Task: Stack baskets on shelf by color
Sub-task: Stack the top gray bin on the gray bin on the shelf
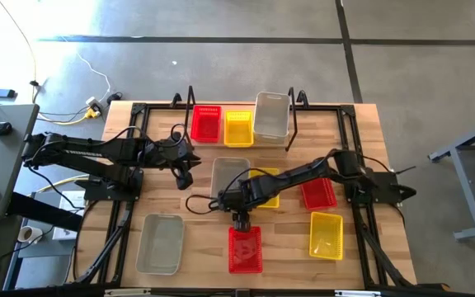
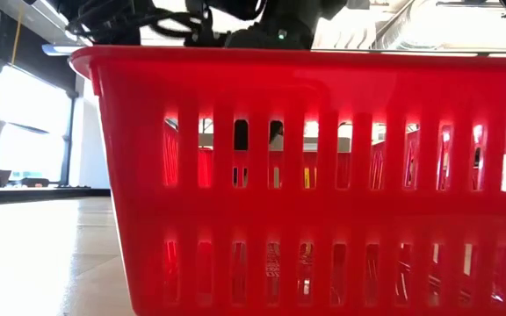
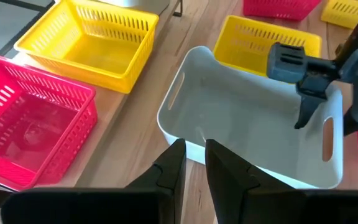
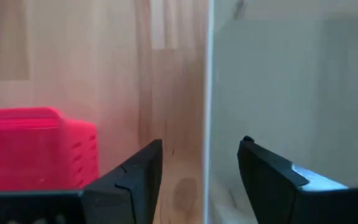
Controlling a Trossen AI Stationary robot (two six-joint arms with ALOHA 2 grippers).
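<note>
Baskets: 1 red basket (image 1: pixel 245 249) sits at the front edge, right gripper (image 1: pixel 241 221) spread just above its rim. Closing off-centre can push it away. Left gripper (image 1: pixel 184 175) waits, nearly pressed together.

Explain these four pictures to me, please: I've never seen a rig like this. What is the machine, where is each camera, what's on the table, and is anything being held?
Two dark robot arms work at a wooden table. One picture looks straight down on everything; one sits at table height, its view nearly filled by a red basket; the other two ride on the arms' wrists.

At the table's far edge, the black wire shelf holds a red, a yellow and a grey-white basket. More baskets in the same colours are scattered over the table.

The left tool, fingers close together, hangs by a grey-white basket mid-table and holds nothing. The right tool is open over the table beside the near red basket, also empty.
</note>
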